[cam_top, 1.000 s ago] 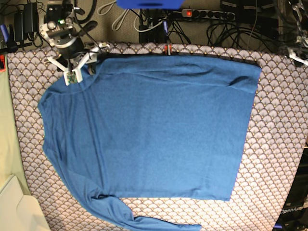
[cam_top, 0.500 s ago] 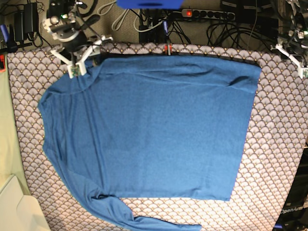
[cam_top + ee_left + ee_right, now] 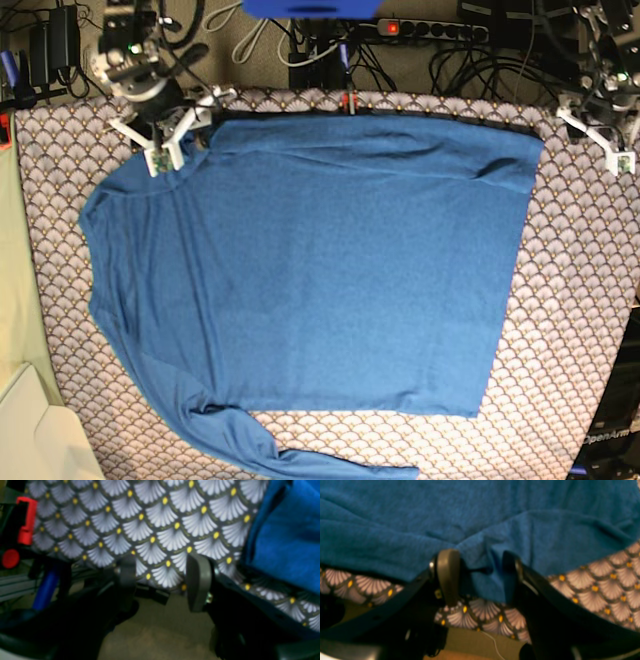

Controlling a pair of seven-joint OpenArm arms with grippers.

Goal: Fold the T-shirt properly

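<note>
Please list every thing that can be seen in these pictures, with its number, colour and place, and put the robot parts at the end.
T-shirt: one, blue, spread flat across the table.
Tablecloth: one, grey-white scale pattern with yellow dots, covering the table.
Power strip: one, dark with a red switch light, on the floor behind the table.
Cables: several, black and white, on the floor behind the table.
Right gripper: one, black, open astride the T-shirt's edge at the far corner.
Left gripper: one, black, open over bare tablecloth, beside the T-shirt.
</note>
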